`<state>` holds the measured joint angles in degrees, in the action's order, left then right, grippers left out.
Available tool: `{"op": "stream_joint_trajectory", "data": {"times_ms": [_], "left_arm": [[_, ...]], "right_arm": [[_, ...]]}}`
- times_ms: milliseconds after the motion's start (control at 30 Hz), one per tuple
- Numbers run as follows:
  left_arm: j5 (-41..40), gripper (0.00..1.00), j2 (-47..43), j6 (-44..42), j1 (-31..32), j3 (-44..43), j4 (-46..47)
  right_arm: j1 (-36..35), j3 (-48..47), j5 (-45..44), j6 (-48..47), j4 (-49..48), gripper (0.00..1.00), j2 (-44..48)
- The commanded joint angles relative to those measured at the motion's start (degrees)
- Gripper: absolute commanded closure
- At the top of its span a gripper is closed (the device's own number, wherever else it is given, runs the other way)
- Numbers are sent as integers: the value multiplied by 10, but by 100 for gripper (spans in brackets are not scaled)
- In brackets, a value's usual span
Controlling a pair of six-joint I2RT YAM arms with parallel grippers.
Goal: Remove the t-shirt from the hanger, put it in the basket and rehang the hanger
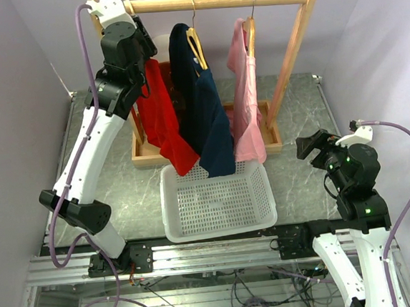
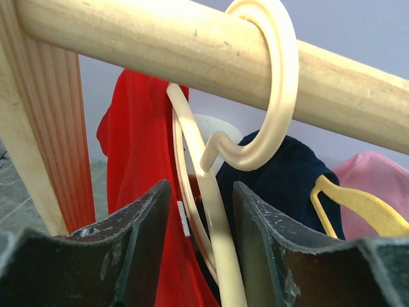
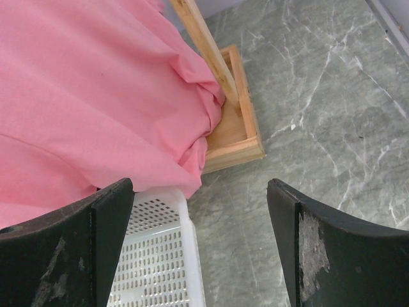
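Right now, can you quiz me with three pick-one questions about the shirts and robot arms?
1. Where is the white basket? A) below the hanging shirts B) on a hanger C) between a gripper's fingers
2. How many shirts hang on the rail? A) two B) three C) five
3. The right gripper is: A) shut on cloth B) open, empty C) shut on wood
Answers: 1 A, the hems dangle over it. 2 B, a red shirt, a navy shirt and a pink shirt. 3 B, its jaws stand wide apart with nothing between.
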<state>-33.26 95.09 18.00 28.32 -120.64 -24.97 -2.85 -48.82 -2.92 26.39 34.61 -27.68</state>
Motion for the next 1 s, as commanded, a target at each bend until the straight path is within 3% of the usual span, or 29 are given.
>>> {"op": "stream_joint_trajectory", "data": {"times_ms": [0, 100, 267, 567, 967], "left_arm": [[18, 45, 9, 2, -6, 7, 19], [17, 49, 11, 0, -6, 7, 19], [19, 92, 10, -6, -6, 18, 30], [90, 93, -35, -75, -15, 93, 154], [180, 93, -90, -118, -47, 144, 240]], "right_arm": [[2, 3, 8, 2, -4, 15, 0], [2, 5, 9, 2, -6, 15, 0], [2, 7, 8, 1, -6, 15, -1], [2, 14, 10, 0, -9, 15, -2], [2, 23, 9, -4, -15, 16, 0]]}}
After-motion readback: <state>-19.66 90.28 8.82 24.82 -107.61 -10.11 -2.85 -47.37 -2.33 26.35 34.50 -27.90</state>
